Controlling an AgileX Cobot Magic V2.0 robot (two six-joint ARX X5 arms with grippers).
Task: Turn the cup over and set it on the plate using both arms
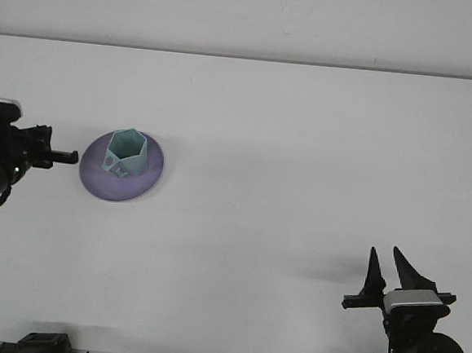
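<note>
A teal hexagonal cup (127, 152) stands upright, mouth up, on the purple plate (122, 189) at the left of the white table. My left gripper (64, 156) is higher than the plate and just off its left rim. It points right toward the cup, is seen edge-on and holds nothing. At the bottom right, far from the plate, my right gripper (384, 254) points up. It is open, with a narrow gap between its fingers and nothing in it.
The white table (303, 149) runs to a back edge near the top of the view. No other objects lie on it. The left arm's dark body sits at the left frame edge.
</note>
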